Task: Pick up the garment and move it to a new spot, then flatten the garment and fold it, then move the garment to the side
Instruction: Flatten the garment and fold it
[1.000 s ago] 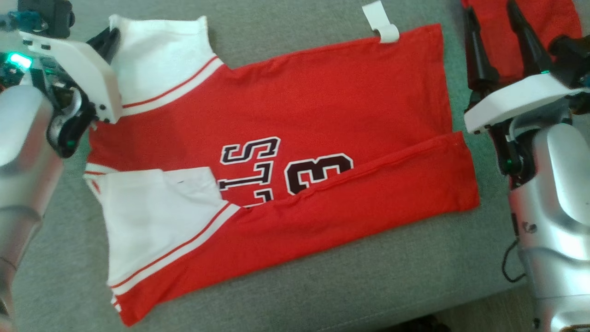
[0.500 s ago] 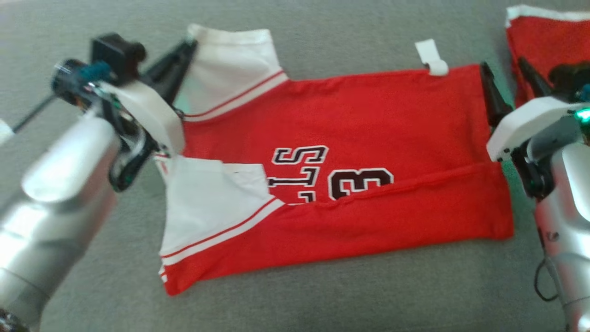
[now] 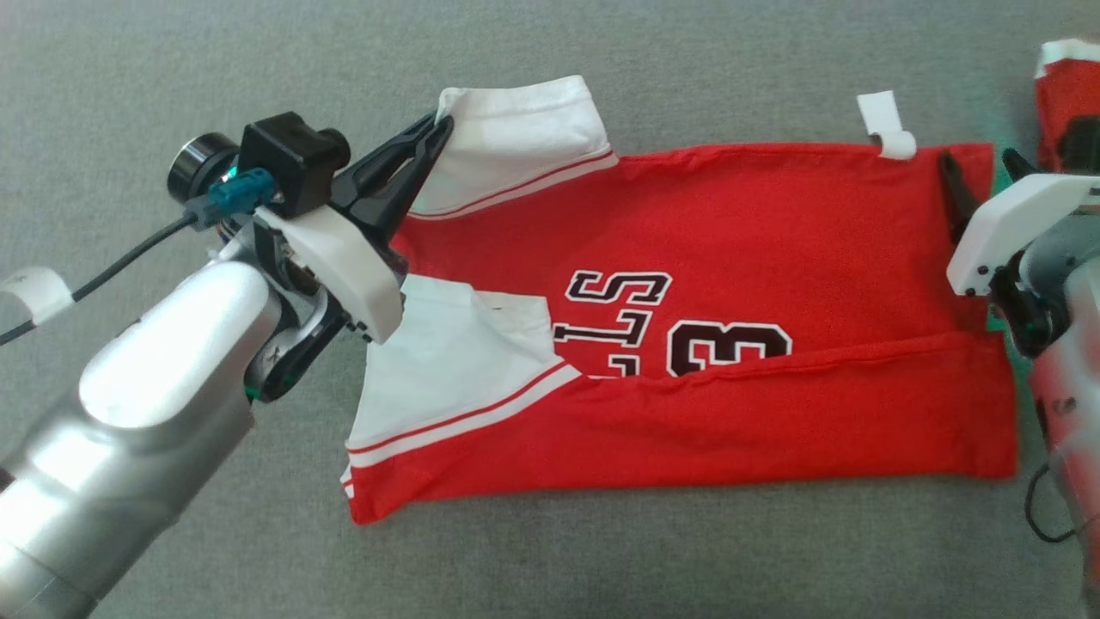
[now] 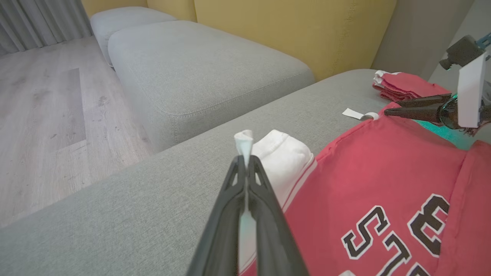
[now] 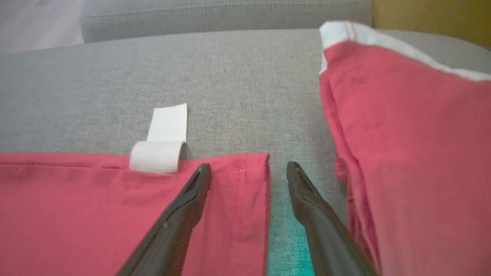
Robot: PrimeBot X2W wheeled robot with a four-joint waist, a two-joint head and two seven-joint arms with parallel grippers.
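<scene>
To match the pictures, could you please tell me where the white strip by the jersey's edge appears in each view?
Head view: white strip upper right, on the red jersey's far edge.
Left wrist view: strip right of centre, at the jersey's corner.
Right wrist view: strip left of centre, curled at the red hem.
Shared landmark: the open right pincer beside it.

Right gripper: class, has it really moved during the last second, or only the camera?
Yes. The right gripper has lowered beside the white tape tab, down to the jersey edge and straddling it.
</scene>
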